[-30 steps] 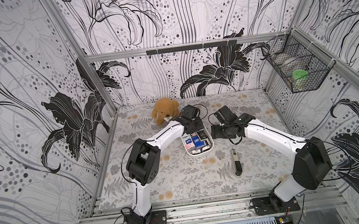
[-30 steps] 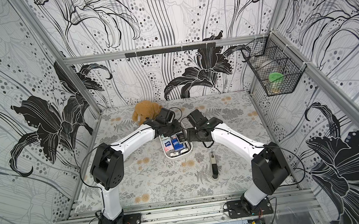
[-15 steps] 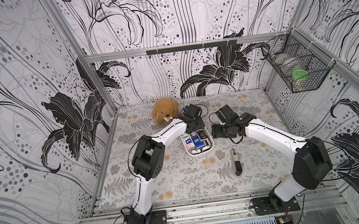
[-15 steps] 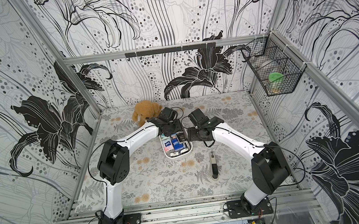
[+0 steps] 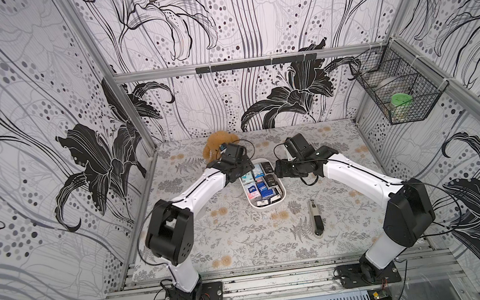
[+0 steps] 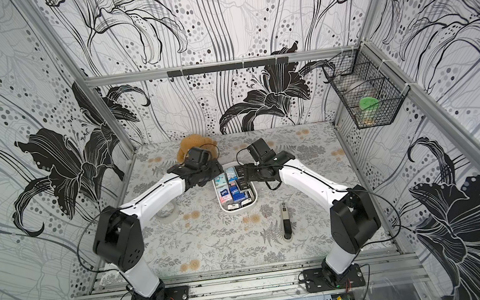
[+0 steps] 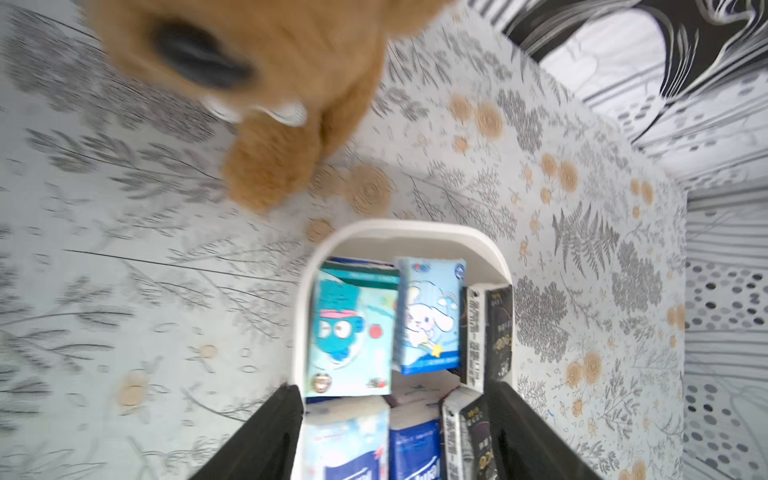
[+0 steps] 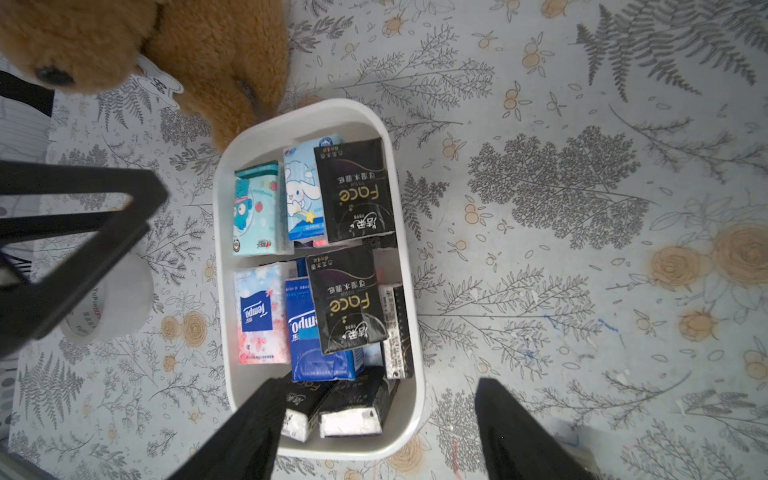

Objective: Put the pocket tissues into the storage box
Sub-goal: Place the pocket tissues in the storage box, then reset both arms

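The white storage box [image 5: 267, 207] lies mid-table, seen in both top views [image 6: 236, 209]. Several pocket tissues [image 5: 261, 184] fill it: teal [image 7: 351, 332] and light blue [image 7: 430, 316] packets at the far end, black [image 8: 353, 191], dark blue [image 8: 305, 332] and pink-white [image 8: 259, 316] ones further along. My left gripper [image 7: 399, 432] hangs open over the box's far left part, holding nothing. From the right side, my right gripper [image 8: 382, 432] stands open too, one finger over the box's end and the other over the table.
A brown plush toy [image 5: 219, 144] sits just behind the box, close to my left wrist. A tape roll [image 6: 165, 211] lies under the left arm. A black-and-silver stapler-like object [image 5: 315, 217] lies front right. A wire basket [image 5: 397, 97] hangs on the right wall.
My left gripper has opened wider and drawn back leftward from over the box, with its elbow swinging out. The right arm has barely moved.
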Robot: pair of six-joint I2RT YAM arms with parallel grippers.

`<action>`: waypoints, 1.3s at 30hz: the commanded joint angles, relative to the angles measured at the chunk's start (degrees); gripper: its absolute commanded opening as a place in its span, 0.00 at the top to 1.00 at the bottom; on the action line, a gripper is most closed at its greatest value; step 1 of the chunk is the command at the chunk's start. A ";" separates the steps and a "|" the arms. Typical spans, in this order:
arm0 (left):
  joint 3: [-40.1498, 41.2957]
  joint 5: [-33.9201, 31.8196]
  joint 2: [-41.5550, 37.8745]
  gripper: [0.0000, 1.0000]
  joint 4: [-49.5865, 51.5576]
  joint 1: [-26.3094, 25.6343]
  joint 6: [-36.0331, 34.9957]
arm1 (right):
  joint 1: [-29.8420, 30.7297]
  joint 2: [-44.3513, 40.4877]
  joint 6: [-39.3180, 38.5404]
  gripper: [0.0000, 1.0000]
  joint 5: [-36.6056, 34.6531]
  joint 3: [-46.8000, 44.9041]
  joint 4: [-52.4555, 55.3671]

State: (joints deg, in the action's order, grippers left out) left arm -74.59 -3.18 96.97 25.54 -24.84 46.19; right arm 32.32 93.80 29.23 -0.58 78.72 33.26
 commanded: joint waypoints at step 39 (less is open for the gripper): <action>63.49 -2.38 -12.49 0.03 -97.21 24.23 -38.89 | -32.08 -7.88 -31.12 0.04 -5.56 -65.89 -100.54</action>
State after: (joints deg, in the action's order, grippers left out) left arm -10.17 -7.70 84.12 -66.08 -0.91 8.82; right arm 0.47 85.62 -2.61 -8.80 12.93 -61.01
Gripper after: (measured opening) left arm 0.974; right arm 0.956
